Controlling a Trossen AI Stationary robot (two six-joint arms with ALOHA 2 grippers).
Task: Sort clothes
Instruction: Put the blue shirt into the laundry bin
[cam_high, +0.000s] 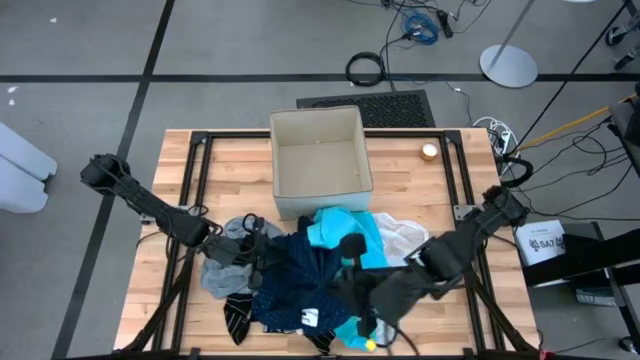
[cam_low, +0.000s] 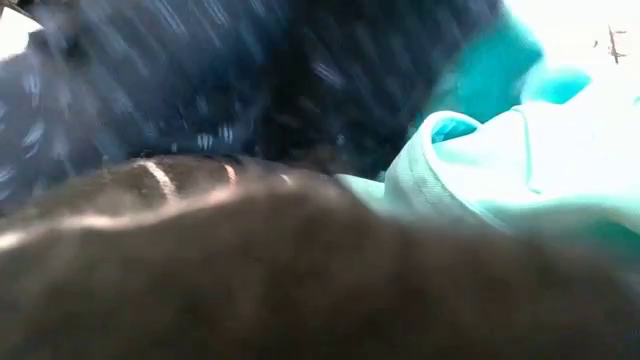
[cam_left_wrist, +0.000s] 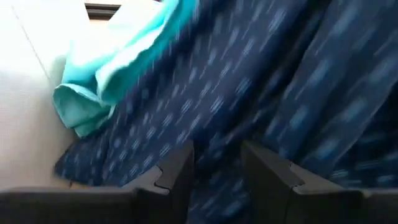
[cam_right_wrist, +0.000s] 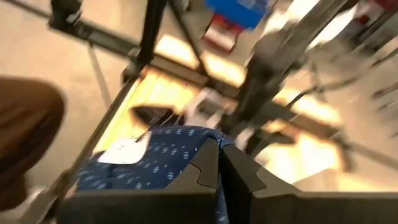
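Note:
The clothes lie in a heap on the near half of the wooden table: a navy dotted piece (cam_high: 295, 280) in the middle, a turquoise shirt (cam_high: 335, 232) and a white sheer piece (cam_high: 405, 235) behind it, a grey top (cam_high: 215, 275) at the left, and striped socks (cam_high: 237, 315) near the front. My left gripper (cam_high: 255, 245) reaches level into the heap from the left. My right gripper (cam_high: 352, 318), raised above the heap's near side, is shut on the navy piece (cam_right_wrist: 161, 162). Cloth fills the low view, showing navy fabric (cam_low: 200, 90) and turquoise fabric (cam_low: 500, 170). My left gripper has navy dotted fabric (cam_left_wrist: 217, 186) filling the gap between its two fingers (cam_left_wrist: 177, 177), which come in level from the table's left. The cloth beyond them runs away in long drawn folds. Layers cannot be counted. My right gripper pinches a raised fold of the navy piece (cam_right_wrist: 214, 140) between its shut fingertips (cam_right_wrist: 239, 171), slanting down from the right. The cloth drapes away below the fingers, its white label (cam_right_wrist: 124, 149) facing up. The far part rests on the heap.
A beige fabric box (cam_high: 318, 205) stands open behind the heap, at the table's far middle. A small round object (cam_high: 429, 152) lies at the far right. Bare wood shows left of the box (cam_high: 230, 170). Black frame rails run along the table's edges (cam_high: 195, 190).

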